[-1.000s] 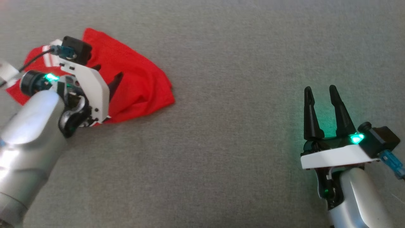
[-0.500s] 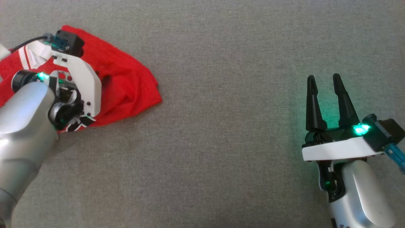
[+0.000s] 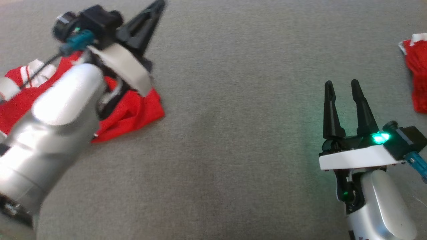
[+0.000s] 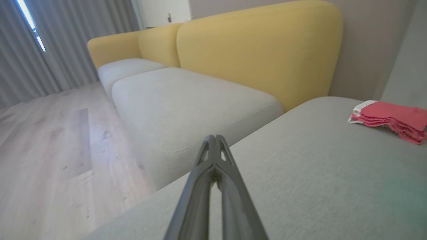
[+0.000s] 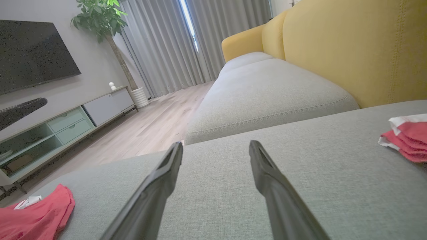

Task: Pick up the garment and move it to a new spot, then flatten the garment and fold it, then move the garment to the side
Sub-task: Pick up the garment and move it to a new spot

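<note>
Far left: the red garment [image 3: 133, 110] lies crumpled on the grey seat cushion [image 3: 233, 140]. It is soft knit cloth with white striped trim at its left end. My silver left forearm [image 3: 50, 133] crosses above it and hides its middle in the head view. In the right wrist view its rounded hem [image 5: 36, 216] rests at the cushion's near left edge.

My left hand [image 3: 159, 5] is raised above the garment's far side and points up and to the right. Its two dark tapered fingers are pressed together with nothing between them, as the left wrist view [image 4: 215, 138] confirms. It is not touching the cloth.

Centre: the cushion is a flat, finely woven fabric. Beyond its edge stand a second pale seat [image 4: 186, 100], a smooth yellow backrest [image 4: 260, 50] and a wooden plank floor [image 4: 40, 150]. Grey pleated curtains [image 5: 166, 43], a leafy plant [image 5: 100, 16], a dark television [image 5: 30, 53] and a low cabinet [image 5: 66, 123] line the far side of the room.

Right: my right hand [image 3: 343, 87] hovers low over the cushion with its fingers spread and empty, green light at its base. In its own wrist view [image 5: 215, 150] the fingers frame bare fabric.

Far right: a folded red pile [image 3: 418, 76] with white edging lies well apart from the garment, near the backrest [image 4: 390, 116].
</note>
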Tool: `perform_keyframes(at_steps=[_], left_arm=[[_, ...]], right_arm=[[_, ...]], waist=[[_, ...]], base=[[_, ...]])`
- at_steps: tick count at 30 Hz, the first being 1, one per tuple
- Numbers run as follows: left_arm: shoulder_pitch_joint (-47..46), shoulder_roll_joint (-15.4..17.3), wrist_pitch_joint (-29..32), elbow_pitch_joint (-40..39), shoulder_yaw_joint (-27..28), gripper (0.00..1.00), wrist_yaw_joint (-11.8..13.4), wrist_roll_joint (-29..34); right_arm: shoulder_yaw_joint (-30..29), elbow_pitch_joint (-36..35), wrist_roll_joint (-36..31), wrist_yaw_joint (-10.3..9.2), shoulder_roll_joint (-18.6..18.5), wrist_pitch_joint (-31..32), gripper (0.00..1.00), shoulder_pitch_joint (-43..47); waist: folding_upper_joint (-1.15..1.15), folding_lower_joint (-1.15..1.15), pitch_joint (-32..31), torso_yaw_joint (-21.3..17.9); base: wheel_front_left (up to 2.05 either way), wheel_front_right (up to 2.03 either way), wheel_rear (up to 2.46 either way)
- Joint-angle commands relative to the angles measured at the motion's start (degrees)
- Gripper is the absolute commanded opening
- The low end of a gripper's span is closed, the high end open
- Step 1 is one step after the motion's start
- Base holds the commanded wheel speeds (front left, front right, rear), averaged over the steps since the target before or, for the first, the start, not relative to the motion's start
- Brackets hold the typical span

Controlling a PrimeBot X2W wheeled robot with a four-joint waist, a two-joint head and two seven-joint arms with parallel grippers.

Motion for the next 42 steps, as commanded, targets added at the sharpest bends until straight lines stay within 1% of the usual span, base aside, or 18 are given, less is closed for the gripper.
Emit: perform_keyframes(at_steps=[1,6,12,17,21,22,23,24,26,29,32,34,38,42], left_arm=[[-4.0,0.9,-1.5,-1.6,1.2,0.00,0.1,0.5],[-7.1,-1.8,-3.6,-3.9,-0.4,0.00,0.1,1.5],[-11.6,-4.7,-5.1,-4.3,0.6,0.00,0.4,3.2],[-14.7,-6.7,-4.7,-1.1,0.5,0.00,0.4,3.5],[-13.6,-7.6,-3.1,1.2,-1.5,0.00,0.2,1.9],[-13.0,-7.7,-2.6,1.4,-2.4,0.20,0.2,1.5],[-12.4,-7.7,-2.4,1.6,-3.1,0.86,0.2,1.2],[-11.8,-7.6,-2.3,1.7,-3.6,1.00,0.1,0.8],[-11.1,-7.4,-2.5,1.8,-3.8,1.00,0.1,0.3],[-8.7,-6.3,-3.8,2.2,-3.2,1.00,0.2,-0.9],[-5.3,-5.1,-5.1,2.2,-1.6,1.00,1.6,-2.1],[-2.2,-3.8,-5.6,1.8,-0.5,1.00,3.0,-2.8],[6.1,-1.1,-6.2,-0.5,2.7,1.00,6.7,-4.5],[15.8,1.5,-6.3,-5.5,7.2,1.00,10.9,-4.5]], right_arm=[[1.4,-1.6,0.6,-0.04,-0.2,-0.6,1.00,0.1],[2.0,-1.9,2.0,-0.04,-0.2,-0.6,1.00,0.0],[3.7,-2.4,4.5,-0.04,-0.2,-0.6,1.00,-0.7],[4.7,-2.5,6.7,-0.04,-0.2,-0.6,1.00,-1.1],[4.2,-2.5,7.2,-0.04,-0.2,-0.6,1.00,-0.8],[3.7,-2.5,7.0,-0.04,-0.2,-0.6,1.00,-0.7],[3.3,-2.5,6.7,-0.04,-0.2,-0.6,1.00,-0.6],[3.0,-2.6,6.3,-0.04,-0.2,-0.6,1.00,-0.6],[2.8,-2.7,6.0,-0.04,-0.2,-0.6,1.00,-0.6],[1.9,-2.9,4.8,-0.04,-0.2,-0.6,1.00,-0.2],[1.2,-2.9,3.4,-0.04,-0.2,-0.6,1.00,0.3],[0.9,-2.8,2.5,-0.04,-0.2,-0.6,1.00,0.8],[0.2,-2.5,1.3,-0.04,-0.2,-0.6,1.00,2.1],[-0.3,-2.0,0.4,-0.04,-0.2,-0.6,1.00,4.0]], waist=[[0.00,0.01,-0.6,-1.0],[0.00,0.01,-0.5,-3.9],[0.00,0.01,0.9,-9.1],[0.00,0.01,1.5,-12.8],[0.00,0.01,0.9,-13.2],[0.00,0.01,0.7,-12.9],[0.00,0.01,0.4,-12.4],[0.00,0.01,0.0,-11.8],[0.00,0.01,-0.4,-11.2],[0.00,0.01,-2.0,-8.7],[0.00,0.01,-4.1,-5.8],[0.00,0.01,-5.7,-4.0],[0.00,0.01,-9.2,-0.3],[0.00,0.01,-12.1,3.3]], base=[[0.00,0.00,0.00],[0.00,0.00,0.00],[0.00,0.00,0.00],[0.00,0.00,0.00],[0.00,0.00,0.00],[0.00,0.00,0.00],[0.00,0.00,0.00],[0.00,0.00,0.00],[0.00,0.00,0.00],[0.00,0.00,0.00],[0.00,0.00,0.00],[0.00,0.00,0.00],[0.00,0.00,0.00],[0.00,0.00,0.00]])
